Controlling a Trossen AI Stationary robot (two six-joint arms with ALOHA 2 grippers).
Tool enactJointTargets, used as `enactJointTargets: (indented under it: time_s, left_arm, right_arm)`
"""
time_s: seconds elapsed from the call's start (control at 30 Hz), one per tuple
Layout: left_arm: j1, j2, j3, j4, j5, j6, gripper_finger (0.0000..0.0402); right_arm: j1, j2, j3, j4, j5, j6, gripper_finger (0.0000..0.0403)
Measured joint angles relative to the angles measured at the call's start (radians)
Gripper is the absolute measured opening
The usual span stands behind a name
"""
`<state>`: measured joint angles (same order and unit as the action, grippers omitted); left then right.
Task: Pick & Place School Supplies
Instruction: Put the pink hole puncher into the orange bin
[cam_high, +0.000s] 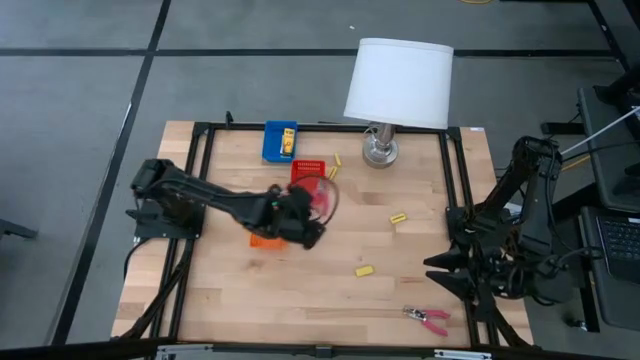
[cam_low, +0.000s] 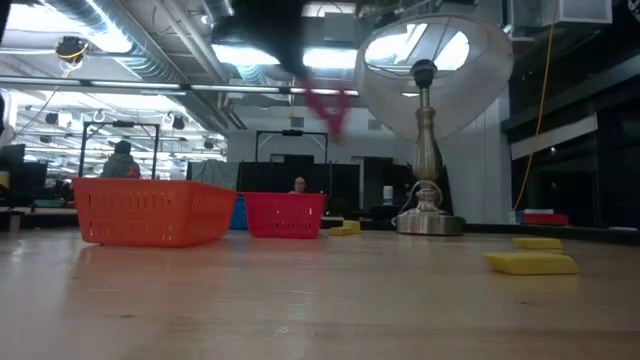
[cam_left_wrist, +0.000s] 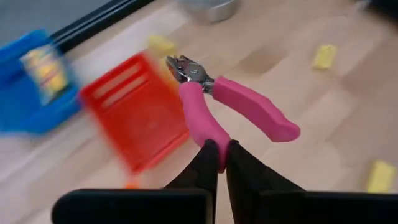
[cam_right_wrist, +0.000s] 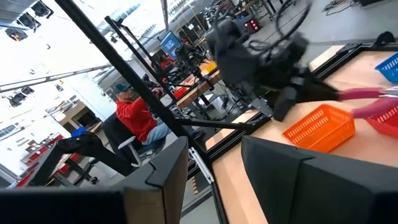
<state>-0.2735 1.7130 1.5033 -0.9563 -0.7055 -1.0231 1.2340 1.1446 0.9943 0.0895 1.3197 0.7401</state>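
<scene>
Left gripper (cam_left_wrist: 217, 152) is pinched on just one pink handle of the pliers (cam_left_wrist: 230, 106), holding them in the air near the red tray (cam_high: 310, 170), while my right gripper (cam_right_wrist: 214, 155) waits spread at the table's right edge. With so thin a hold, I judge the tool could swivel or slip out before it is over the tray, landing on the wood or its rim.

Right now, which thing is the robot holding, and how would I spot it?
Start at the white-shaded lamp at the table's far edge, then drop to the red tray in front of it. Beside that tray, the left gripper is shut on pink-handled pliers, lifted off the table. The other pink pliers lie flat by the near edge.
</scene>
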Motion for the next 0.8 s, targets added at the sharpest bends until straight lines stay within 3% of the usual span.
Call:
enactJointTargets:
  time_s: [0.17, 0.53, 0.67, 0.8]
  left_arm:
    - [-0.103, -0.071, -0.113, -0.049, -0.020, -0.314, 0.0008]
    - [-0.394, -0.081, -0.298, -0.120, -0.101, -1.029, 0.0003]
    - [-0.437, -0.080, -0.315, -0.155, -0.109, -1.075, 0.0002]
    - [-0.453, -0.080, -0.303, -0.152, -0.269, -1.049, 0.0002]
  right_arm:
    - [-0.015, 0.000, 0.000, 0.000, 0.000, -0.023, 0.0155]
    - [-0.018, 0.000, 0.000, 0.000, -0.003, -0.011, 0.0155]
    - [-0.018, 0.000, 0.000, 0.000, -0.002, -0.011, 0.0155]
    - [-0.018, 0.000, 0.000, 0.000, 0.000, -0.003, 0.0155]
